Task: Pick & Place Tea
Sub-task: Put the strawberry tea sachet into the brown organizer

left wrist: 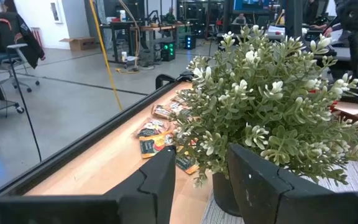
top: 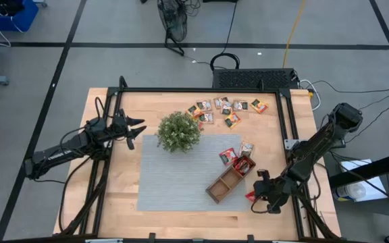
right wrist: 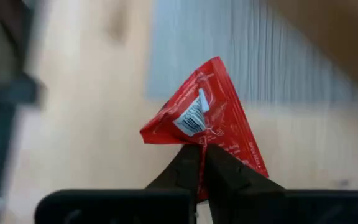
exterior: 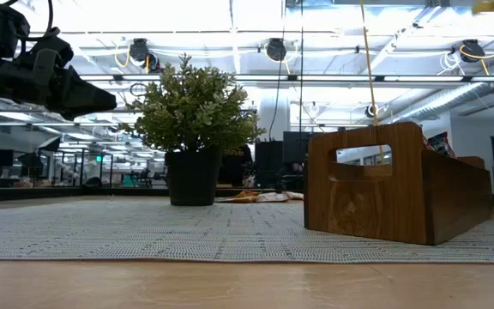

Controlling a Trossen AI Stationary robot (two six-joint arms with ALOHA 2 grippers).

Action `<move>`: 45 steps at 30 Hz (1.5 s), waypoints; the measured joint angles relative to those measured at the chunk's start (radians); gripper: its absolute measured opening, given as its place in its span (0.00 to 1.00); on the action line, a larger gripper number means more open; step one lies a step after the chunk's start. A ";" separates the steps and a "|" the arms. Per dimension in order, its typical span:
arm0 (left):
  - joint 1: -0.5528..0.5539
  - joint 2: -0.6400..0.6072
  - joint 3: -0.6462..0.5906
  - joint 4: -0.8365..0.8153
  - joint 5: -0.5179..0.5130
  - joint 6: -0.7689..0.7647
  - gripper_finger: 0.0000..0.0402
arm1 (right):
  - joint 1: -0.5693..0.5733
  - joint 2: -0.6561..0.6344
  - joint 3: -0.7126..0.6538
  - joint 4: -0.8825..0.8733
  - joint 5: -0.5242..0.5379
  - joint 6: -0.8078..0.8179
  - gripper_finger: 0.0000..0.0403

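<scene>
Tea nearest of all is one red sachet (right wrist: 205, 124), pinched at its lower corner between the closed fingers of the right gripper (right wrist: 202, 163), which is low over the near right of the surface (top: 107, 202), just right of the wooden tray (top: 229, 179). Further back, two sachets (top: 236, 154) lie beside the tray's far end, and a cluster of sachets (top: 225, 109) lies along the far edge. The left gripper (top: 135, 129) waits with fingers parted, left of the plant (top: 178, 131).
</scene>
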 joint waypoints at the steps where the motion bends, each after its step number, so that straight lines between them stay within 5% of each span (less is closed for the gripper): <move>1: 0.000 0.000 0.000 0.000 0.000 0.000 0.37 | 0.003 -0.022 0.003 0.012 0.027 -0.021 0.01; 11: 0.000 0.000 0.000 0.000 0.000 0.000 0.37 | 0.021 -0.146 0.005 -0.017 0.589 -0.340 0.01; 15: 0.000 0.000 0.000 0.000 0.000 0.000 0.37 | 0.019 -0.129 0.004 -0.064 0.711 -0.425 0.01; 33: 0.000 0.000 0.000 0.000 0.000 0.000 0.37 | -0.046 -0.121 -0.194 0.102 0.708 -0.500 0.02; 45: 0.000 0.000 0.000 0.000 0.000 0.000 0.37 | -0.046 -0.121 -0.196 0.117 0.679 -0.499 0.26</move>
